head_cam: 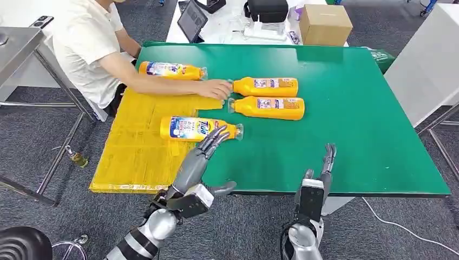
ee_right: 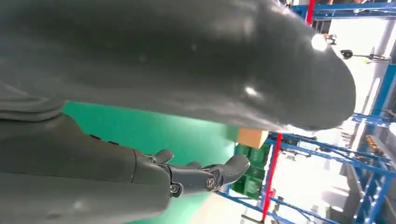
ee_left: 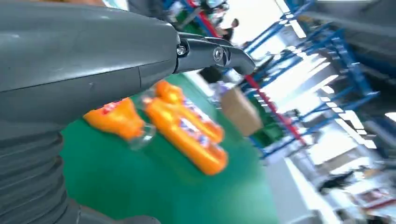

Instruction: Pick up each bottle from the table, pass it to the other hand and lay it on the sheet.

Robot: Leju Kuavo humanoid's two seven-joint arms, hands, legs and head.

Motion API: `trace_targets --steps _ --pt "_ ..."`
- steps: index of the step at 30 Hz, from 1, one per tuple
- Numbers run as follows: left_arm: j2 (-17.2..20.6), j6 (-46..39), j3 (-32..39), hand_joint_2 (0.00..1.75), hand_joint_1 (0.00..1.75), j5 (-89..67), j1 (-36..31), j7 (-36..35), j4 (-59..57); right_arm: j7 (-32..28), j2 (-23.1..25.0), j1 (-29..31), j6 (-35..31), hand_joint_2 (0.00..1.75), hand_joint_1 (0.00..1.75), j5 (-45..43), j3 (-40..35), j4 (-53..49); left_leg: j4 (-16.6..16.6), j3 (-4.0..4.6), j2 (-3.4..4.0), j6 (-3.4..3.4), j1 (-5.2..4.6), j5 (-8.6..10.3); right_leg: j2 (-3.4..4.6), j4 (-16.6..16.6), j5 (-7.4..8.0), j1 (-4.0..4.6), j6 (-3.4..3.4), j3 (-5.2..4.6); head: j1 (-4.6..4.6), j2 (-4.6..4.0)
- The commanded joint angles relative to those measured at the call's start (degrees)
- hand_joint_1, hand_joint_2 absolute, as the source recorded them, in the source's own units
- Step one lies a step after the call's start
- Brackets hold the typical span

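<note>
Several orange bottles lie on the green table (head_cam: 346,108). One bottle (head_cam: 197,129) rests half on the yellow sheet (head_cam: 135,146), cap toward the green. My left hand (head_cam: 203,157) hovers just in front of it with fingers stretched out, holding nothing. Two more bottles (head_cam: 266,86) (head_cam: 268,107) lie side by side in the middle; they appear blurred in the left wrist view (ee_left: 187,128). A further bottle (head_cam: 172,70) lies at the far edge of the sheet. My right hand (head_cam: 325,165) is raised over the table's front edge, fingers straight, empty.
A person in a white shirt (head_cam: 86,43) sits at the table's left and reaches a hand (head_cam: 214,88) to the cap of the far middle bottle. A cardboard box (head_cam: 325,24) and a tablet (head_cam: 192,20) stand on the table behind.
</note>
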State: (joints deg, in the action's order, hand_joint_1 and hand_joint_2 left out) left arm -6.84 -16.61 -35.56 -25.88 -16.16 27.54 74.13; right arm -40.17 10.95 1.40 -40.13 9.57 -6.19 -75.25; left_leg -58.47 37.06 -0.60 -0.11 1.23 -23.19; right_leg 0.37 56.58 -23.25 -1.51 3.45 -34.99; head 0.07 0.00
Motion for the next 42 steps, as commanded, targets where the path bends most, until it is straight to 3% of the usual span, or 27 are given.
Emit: trace_targets --steps 1,7,9,11,20,21,22,23,24,27,32,33,37,42 --pt "3.20 1.72 -5.74 1.75 0.00 5.92 0.22 0.35 5.99 0.17 -0.02 0.69 0.13 0.00 0.00 2.13 3.43 -0.62 0.04 -0.22 0.05 0.07 0.00 -0.10 -0.02 -0.05 -0.09 0.04 -0.14 0.22 0.02 0.00" --pt "2.98 2.15 -5.73 1.75 0.00 8.91 0.24 0.85 5.90 0.17 -1.32 1.42 0.13 0.00 0.00 0.50 1.32 -0.51 0.05 -0.32 0.12 0.07 0.02 -0.13 0.03 -0.07 -0.09 0.07 -0.19 0.30 0.02 0.00" --pt "2.96 2.24 -5.82 1.75 0.00 10.17 0.30 1.23 5.90 0.17 -2.23 1.93 0.13 0.00 0.00 3.30 0.19 1.00 0.05 -0.13 0.05 0.05 -0.01 -0.04 0.00 -0.04 -0.03 0.02 -0.09 0.12 0.00 0.00" --pt "3.10 2.44 -5.80 1.75 0.00 11.13 0.33 1.57 5.87 0.17 -4.41 4.07 0.13 0.00 0.00 11.69 -1.29 7.98 0.03 -0.36 0.15 0.09 0.03 -0.15 0.05 -0.07 -0.10 0.08 -0.19 0.34 0.00 0.00" --pt "3.18 2.46 -5.75 1.75 0.00 11.23 0.34 1.63 5.84 0.17 -4.73 4.58 0.13 0.00 0.00 11.40 -1.27 8.46 0.09 -0.41 0.14 0.09 0.02 -0.14 0.07 -0.12 -0.09 0.08 -0.20 0.41 0.00 0.00" --pt "3.15 2.75 -5.72 1.75 0.00 11.76 0.22 1.97 5.78 0.17 -4.76 5.66 0.13 1.75 0.00 22.30 1.26 12.44 0.08 -0.33 0.13 0.08 0.02 -0.12 0.08 -0.11 -0.06 0.07 -0.16 0.33 0.02 0.00" --pt "3.07 3.01 -5.70 1.75 0.00 12.15 0.02 2.27 5.65 0.17 -4.38 6.94 0.13 1.75 0.00 35.77 7.35 15.10 0.07 -0.20 0.05 0.05 0.01 -0.05 0.02 -0.10 -0.02 0.05 -0.11 0.23 0.00 0.00" --pt "3.02 3.15 -5.71 1.75 0.00 12.33 -0.10 2.44 5.57 0.17 -4.35 7.52 0.13 1.75 0.00 41.15 9.84 15.51 0.09 -0.34 0.07 0.08 0.03 -0.10 0.00 -0.13 -0.06 0.08 -0.16 0.37 0.00 0.00" --pt "2.88 3.58 -5.76 1.75 0.00 12.96 -0.49 2.92 5.33 0.17 -4.64 8.87 0.13 1.75 0.00 55.05 16.60 15.01 0.08 -0.23 0.00 0.06 0.01 -0.04 -0.04 -0.10 -0.03 0.05 -0.11 0.26 0.00 0.00" --pt "2.77 3.66 -5.70 1.75 0.00 13.37 -0.73 3.24 5.25 0.17 -7.45 11.73 0.13 1.75 0.00 64.83 20.52 17.95 0.05 -0.29 -0.06 0.12 0.00 -0.06 -0.14 -0.09 -0.06 0.05 -0.15 0.34 0.00 0.00" --pt "2.88 3.75 -5.56 1.75 0.00 13.71 -0.74 3.63 5.35 1.53 -9.65 14.68 0.13 1.75 0.00 68.82 19.32 25.11 0.06 -0.38 -0.02 0.17 -0.02 -0.09 -0.07 -0.15 -0.06 0.05 -0.17 0.47 0.00 0.00" --pt "2.97 3.38 -5.87 1.75 0.00 14.26 -1.00 3.71 5.22 5.53 -10.70 15.80 0.13 1.75 0.00 69.87 15.45 27.79 0.05 -0.26 0.00 0.14 -0.01 -0.04 -0.01 -0.12 -0.02 0.03 -0.12 0.32 0.02 0.00" --pt "2.53 3.80 -6.02 1.75 0.00 14.65 -0.94 4.03 5.47 10.24 -14.25 19.33 0.13 1.75 0.00 72.22 9.78 36.12 0.04 -0.24 0.15 0.09 -0.01 -0.05 0.10 -0.10 0.02 0.04 -0.13 0.26 -0.02 0.00" --pt "2.54 3.82 -6.05 1.75 0.00 14.65 -0.94 4.03 5.52 10.73 -14.64 19.78 0.13 1.75 0.00 72.06 8.91 36.67 0.03 -0.27 0.10 0.11 -0.01 -0.07 0.05 -0.09 -0.02 0.05 -0.13 0.29 -0.02 0.00"
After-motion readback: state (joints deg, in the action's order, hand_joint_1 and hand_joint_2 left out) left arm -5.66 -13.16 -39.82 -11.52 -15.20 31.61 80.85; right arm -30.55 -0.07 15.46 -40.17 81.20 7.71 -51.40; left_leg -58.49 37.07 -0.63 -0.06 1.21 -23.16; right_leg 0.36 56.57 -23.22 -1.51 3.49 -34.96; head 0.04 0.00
